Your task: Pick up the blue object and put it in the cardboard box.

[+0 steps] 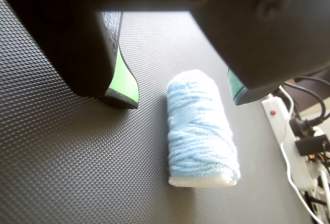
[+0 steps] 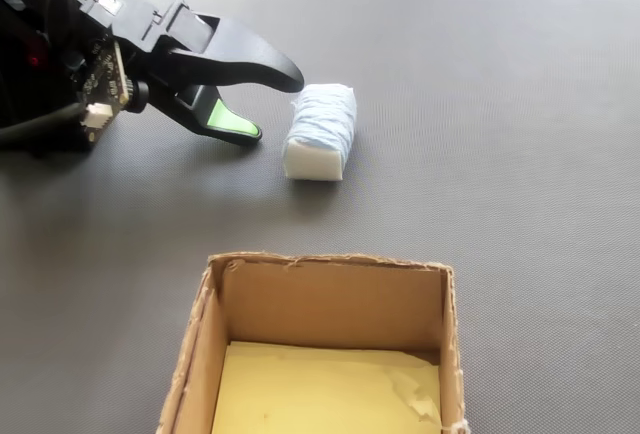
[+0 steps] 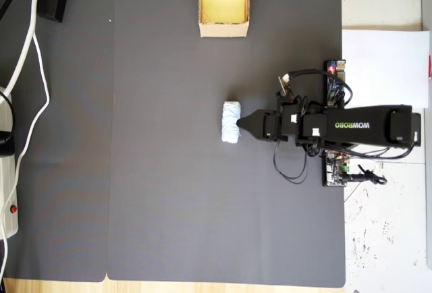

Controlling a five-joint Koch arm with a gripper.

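Note:
The blue object (image 1: pixel 201 131) is a pale blue yarn roll lying on its side on the dark mat. It also shows in the fixed view (image 2: pixel 322 129) and the overhead view (image 3: pixel 231 121). My gripper (image 1: pixel 183 99) is open, with green-padded jaws spread wider than the roll and nothing held. The roll's near end lies just ahead of the tips, level with them. In the fixed view the gripper (image 2: pixel 272 107) sits just left of the roll. The cardboard box (image 2: pixel 330 266) stands open with a yellowish inside, well apart from the roll, at the mat's top edge (image 3: pixel 223 31) in the overhead view.
A black textured mat (image 3: pixel 169 192) covers the table. The arm's base and circuit boards (image 3: pixel 334 165) sit at the mat's right edge, beside a white sheet (image 3: pixel 385 70). A white power strip (image 1: pixel 283 131) and cables (image 3: pixel 30 57) lie off the mat.

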